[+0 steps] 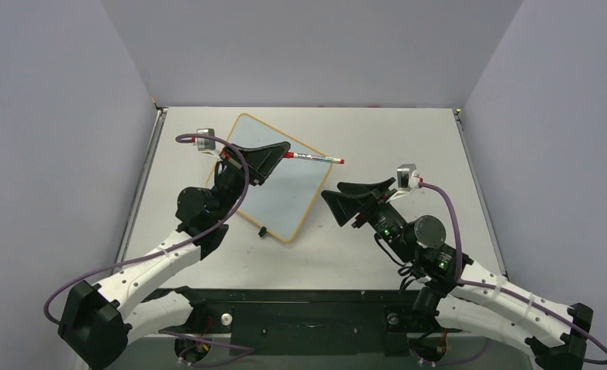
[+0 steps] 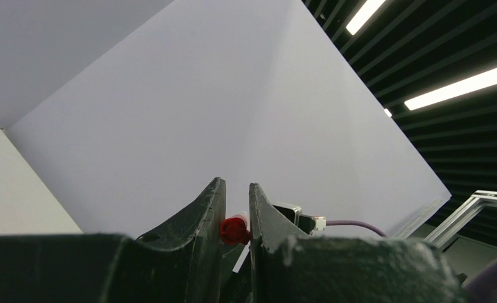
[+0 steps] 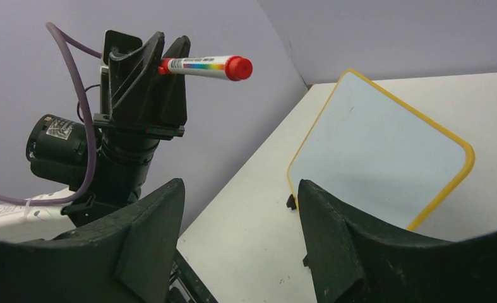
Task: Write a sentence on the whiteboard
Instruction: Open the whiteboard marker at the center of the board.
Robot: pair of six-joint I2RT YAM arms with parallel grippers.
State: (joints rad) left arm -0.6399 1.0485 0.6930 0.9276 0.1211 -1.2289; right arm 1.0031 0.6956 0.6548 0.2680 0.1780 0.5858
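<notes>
Left claw (image 1: 273, 156) is pinching the seemingly light, slick marker (image 1: 315, 159) by its cap, tail end free; right claw (image 1: 333, 203) is gaping wide.

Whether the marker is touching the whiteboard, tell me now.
Apart. The right wrist view shows the marker, clamped in the left tool, held high above the whiteboard, with a clear gap between them.

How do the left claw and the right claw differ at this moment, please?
The left claw is shut on a red-capped marker; the right claw is open and empty. The left claw sits raised over the whiteboard; the right claw hangs beside it, over the table. Both are black and two-fingered.
</notes>
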